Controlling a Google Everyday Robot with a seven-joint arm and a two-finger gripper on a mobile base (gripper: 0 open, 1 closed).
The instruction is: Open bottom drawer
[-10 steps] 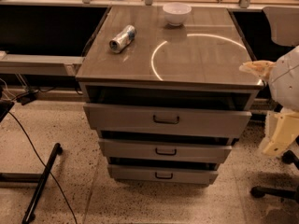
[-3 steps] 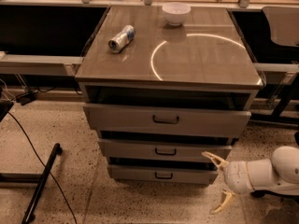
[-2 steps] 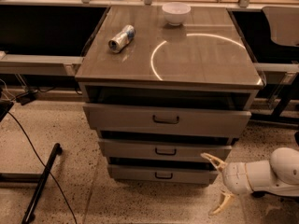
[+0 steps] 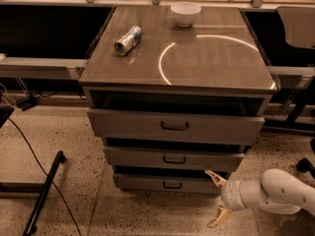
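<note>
Hovering low at floor level, my gripper [image 4: 216, 196] sits below the front-right corner of the tabletop [image 4: 216, 63], fingers spread apart, holding nothing. Upper fingertip [image 4: 213, 175] is at the right end of the bottom drawer [image 4: 147, 183]; can't tell if it's touching. Lower fingertip [image 4: 218, 218] points down at the floor.

Bottom drawer is the lowest and narrowest of the three grey fronts, under the tabletop's front edge. Its small dark handle [image 4: 172, 185] is at mid-front, well left of my fingers. Dark gap shows above its front panel.

Middle drawer [image 4: 142, 157] and top drawer [image 4: 128, 123] are stacked above it, each wider than the one below.

On the tabletop: can [image 4: 128, 39] lying on its side near the left edge, label print not readable. White bowl [image 4: 185, 13] at the back edge, about centre. A bright arc [image 4: 162, 68] curves across the right half.
</note>
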